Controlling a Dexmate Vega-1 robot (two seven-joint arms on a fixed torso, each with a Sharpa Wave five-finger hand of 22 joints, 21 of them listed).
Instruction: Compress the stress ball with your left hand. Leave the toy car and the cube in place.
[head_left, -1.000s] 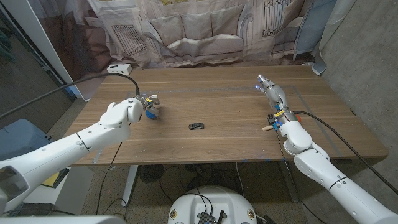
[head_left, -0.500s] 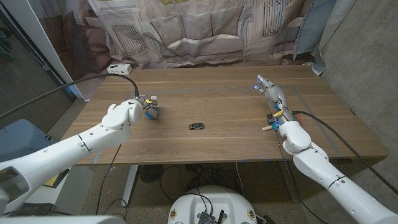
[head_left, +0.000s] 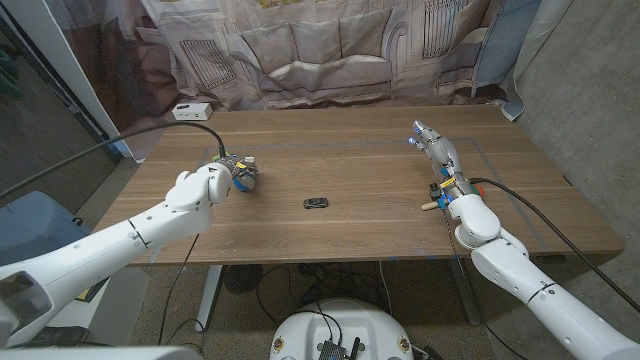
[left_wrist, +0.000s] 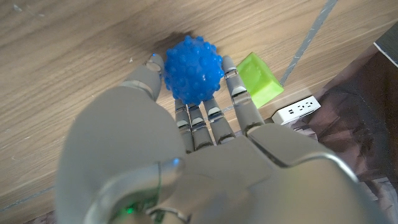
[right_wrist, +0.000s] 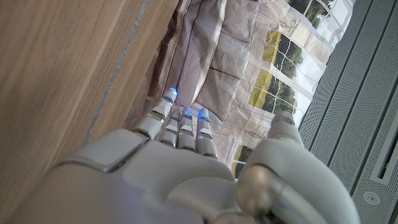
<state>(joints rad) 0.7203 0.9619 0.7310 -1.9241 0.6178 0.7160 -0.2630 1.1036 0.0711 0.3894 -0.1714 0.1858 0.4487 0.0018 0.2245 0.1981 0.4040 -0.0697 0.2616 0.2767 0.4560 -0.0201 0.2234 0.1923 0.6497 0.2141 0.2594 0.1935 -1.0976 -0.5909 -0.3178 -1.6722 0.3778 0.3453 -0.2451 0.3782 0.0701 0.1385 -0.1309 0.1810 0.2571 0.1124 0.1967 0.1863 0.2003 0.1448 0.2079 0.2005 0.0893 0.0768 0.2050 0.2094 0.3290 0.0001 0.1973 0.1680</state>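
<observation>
One blue knobbly stress ball (left_wrist: 193, 70) sits between the left hand's (left_wrist: 186, 134) fingers, which cup its sides. One green cube (left_wrist: 260, 79) lies just beside those fingers. One toy car (head_left: 316, 202) lies between the hands. The right hand (head_left: 437, 149) holds nothing, fingers extended.

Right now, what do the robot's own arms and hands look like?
Both arms are glossy white rounded shells, each trailed by a black cable. The left hand is grey metal with segmented fingers, a small blue light at one fingertip and a green glow near the wrist. The right hand is the same grey, with blue fingertip lights.
</observation>
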